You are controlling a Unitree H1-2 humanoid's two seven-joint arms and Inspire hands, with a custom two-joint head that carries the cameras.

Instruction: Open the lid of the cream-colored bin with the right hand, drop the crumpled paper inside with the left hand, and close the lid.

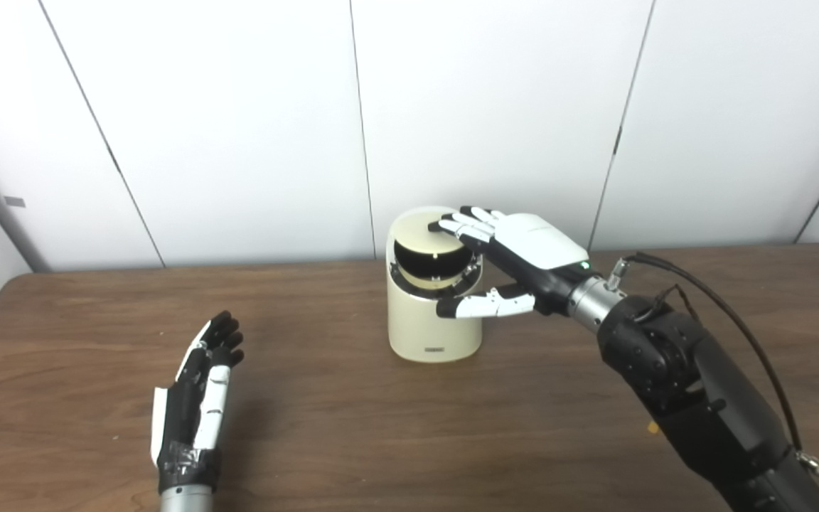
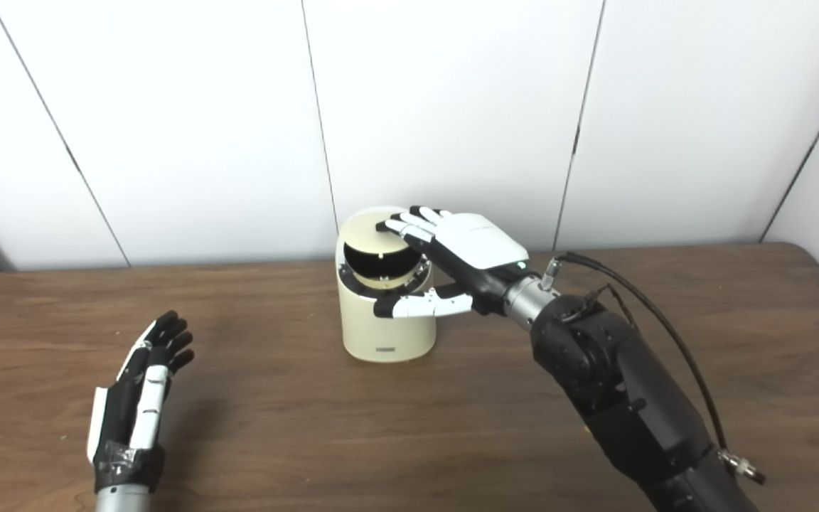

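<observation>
Only right eye view shows more table (image 2: pixel 772 299) beside right hand (image 2: pixel 463 252).

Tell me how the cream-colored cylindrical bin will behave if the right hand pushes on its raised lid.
The cream-colored cylindrical bin looks like a stiff shell, so it probably won't flex. It is taller than wide, and the right hand touches only the raised lid up top, so a sideways push might tip it. On the smooth wooden table it may slide instead.

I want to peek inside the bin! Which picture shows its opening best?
Either one: in the left eye view the cream-colored round bin stands open, with its dark opening under the tilted lid. The right eye view shows the same, about as big. No paper is visible inside.
</observation>
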